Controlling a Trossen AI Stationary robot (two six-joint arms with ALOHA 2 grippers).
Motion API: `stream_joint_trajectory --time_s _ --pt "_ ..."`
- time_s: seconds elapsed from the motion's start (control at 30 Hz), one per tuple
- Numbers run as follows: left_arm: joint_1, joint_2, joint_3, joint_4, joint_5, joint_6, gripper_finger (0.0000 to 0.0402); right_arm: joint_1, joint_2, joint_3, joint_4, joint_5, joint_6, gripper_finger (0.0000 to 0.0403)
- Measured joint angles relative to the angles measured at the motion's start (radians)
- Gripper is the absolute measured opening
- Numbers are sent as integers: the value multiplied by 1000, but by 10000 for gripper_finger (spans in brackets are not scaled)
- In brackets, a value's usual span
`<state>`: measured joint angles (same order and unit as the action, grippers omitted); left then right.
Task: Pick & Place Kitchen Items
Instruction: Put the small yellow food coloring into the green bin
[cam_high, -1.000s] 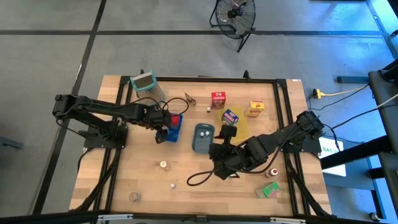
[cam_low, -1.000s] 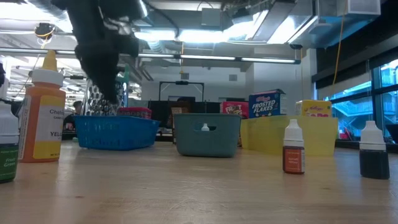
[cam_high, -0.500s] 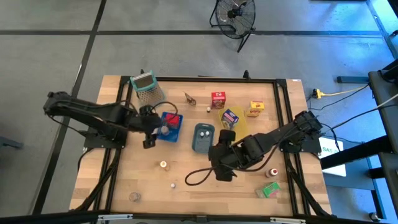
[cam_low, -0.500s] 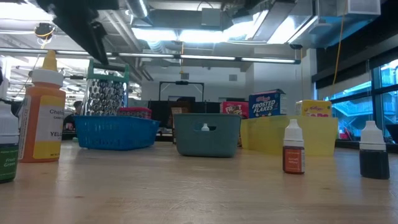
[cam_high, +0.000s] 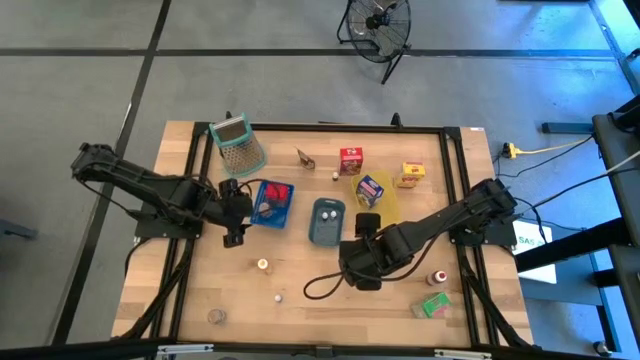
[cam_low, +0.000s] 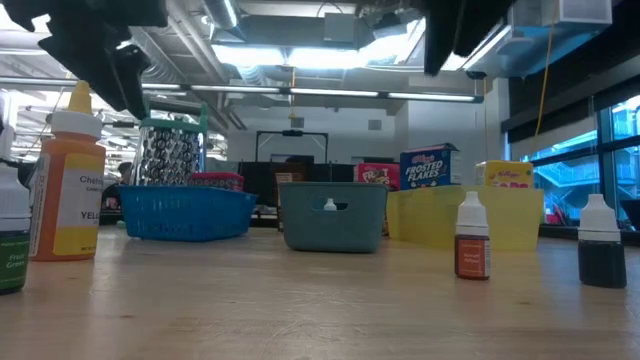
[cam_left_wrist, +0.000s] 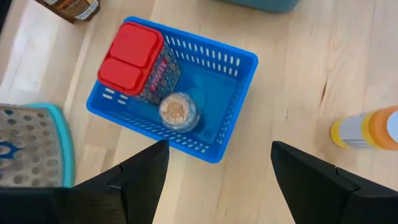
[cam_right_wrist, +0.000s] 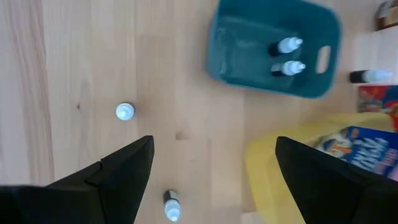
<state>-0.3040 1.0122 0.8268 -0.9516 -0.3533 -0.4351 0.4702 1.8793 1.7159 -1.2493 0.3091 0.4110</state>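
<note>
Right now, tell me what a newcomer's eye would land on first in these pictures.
Three trays in a row mid-table: the blue basket holding a red-lidded container and a small round jar, the grey-blue bin with two white-capped bottles, then the yellow tray. The left gripper hangs open beside the blue basket; the right gripper hangs open over bare wood.

Bare table (cam_high: 300, 320) across the frame's lower centre allows passage, interrupted by two small bottles (cam_high: 263, 265). Upper centre is obstructed: blue tray (cam_high: 273, 203), grey-blue tray (cam_high: 326, 222), yellow tray (cam_high: 388, 205), cartons (cam_high: 351, 160).
</note>
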Motion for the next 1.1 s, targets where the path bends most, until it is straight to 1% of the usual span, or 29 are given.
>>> stream_joint_trajectory --time_s 0.1,0.23,0.37,0.47,0.7,0.83,1.0,1.1 --pt "-17 0 0 4 -33 0 279 0 0 -45 73 -27 -6 340" --pt "-39 0 0 5 -107 1 279 0 0 -120 151 -31 -16 340" --pt "-58 0 0 5 -160 3 279 0 1 -195 224 -109 -18 340" --pt "-69 0 0 5 -185 3 279 0 1 -209 281 -125 -19 340" --pt "-89 0 0 5 -188 2 279 -1 1 -209 310 -146 -15 340" --pt "-96 0 0 5 -187 3 279 -5 1 -209 321 -179 25 340" --pt "-97 0 0 5 -184 11 279 -6 1 -209 318 -182 64 340" --pt "-97 0 0 5 -156 16 279 -6 1 -209 315 -182 98 340"
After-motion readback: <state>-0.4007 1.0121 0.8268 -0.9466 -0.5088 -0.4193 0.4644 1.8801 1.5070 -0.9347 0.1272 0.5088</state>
